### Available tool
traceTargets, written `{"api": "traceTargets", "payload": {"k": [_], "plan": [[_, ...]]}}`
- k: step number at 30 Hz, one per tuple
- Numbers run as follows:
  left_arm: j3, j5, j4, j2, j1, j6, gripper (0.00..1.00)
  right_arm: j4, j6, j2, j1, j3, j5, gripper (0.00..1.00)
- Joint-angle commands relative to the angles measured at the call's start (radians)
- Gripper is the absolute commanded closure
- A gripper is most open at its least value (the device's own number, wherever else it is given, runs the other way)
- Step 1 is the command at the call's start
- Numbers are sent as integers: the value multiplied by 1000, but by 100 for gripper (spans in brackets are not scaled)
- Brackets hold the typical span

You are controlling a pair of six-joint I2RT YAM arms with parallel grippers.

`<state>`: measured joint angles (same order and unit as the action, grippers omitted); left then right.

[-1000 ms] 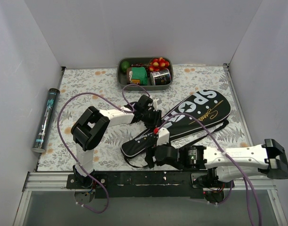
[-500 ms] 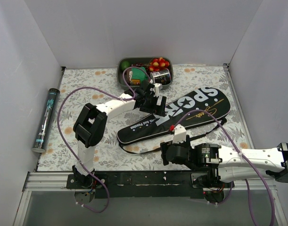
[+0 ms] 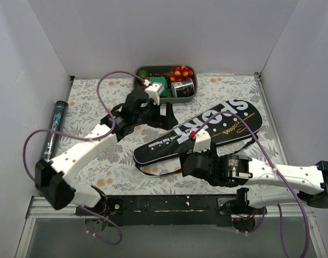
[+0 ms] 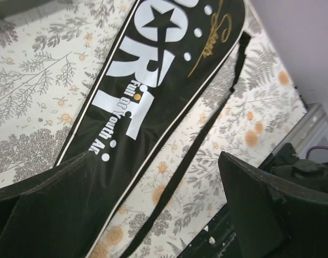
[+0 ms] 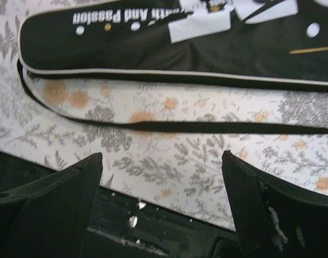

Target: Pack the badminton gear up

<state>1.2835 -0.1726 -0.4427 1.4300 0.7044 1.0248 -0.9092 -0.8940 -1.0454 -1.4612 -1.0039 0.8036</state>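
Hovering left gripper, agape above cover

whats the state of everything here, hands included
cover, lying flat on the table, in neither hand
strap, loose on the table
left hand, open, empty
right hand, open, empty
tray, filled with toy food
tube, lying on its side

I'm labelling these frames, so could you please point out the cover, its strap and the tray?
cover (image 3: pixel 161 146): top view, on its narrow end, at the small lettering.
strap (image 5: pixel 180 127): right wrist view, midway along its straight run.
tray (image 3: pixel 195 85): top view, on its right rim.
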Motion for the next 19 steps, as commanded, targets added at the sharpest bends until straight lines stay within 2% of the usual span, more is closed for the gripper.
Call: {"api": "traceTargets", "payload": {"k": [1, 3, 6, 7, 8, 11, 15, 17, 19], "plan": [[-110, 80, 6, -193, 7, 58, 2, 111, 177, -21, 120, -52, 30, 2], [-134, 104, -25, -261, 9, 66, 2, 246, 318, -21, 254, -33, -55, 2], [-183, 119, -48, -315, 9, 89, 2, 378, 452, -30, 461, -12, -271, 2], [-193, 128, -53, -347, 9, 95, 2, 392, 470, -53, 517, -15, -361, 2], [-216, 133, -60, -359, 9, 107, 2, 401, 484, -65, 615, -19, -391, 2], [-243, 145, -62, -423, 9, 123, 2, 400, 521, -96, 761, -65, -454, 2], [-263, 198, -74, -482, 9, 121, 2, 397, 638, -41, 822, -143, -564, 2], [-268, 248, -77, -494, 9, 118, 2, 322, 621, -54, 822, -227, -459, 2], [-280, 336, -79, -497, 9, 144, 2, 296, 622, -71, 820, -240, -387, 2]]}}
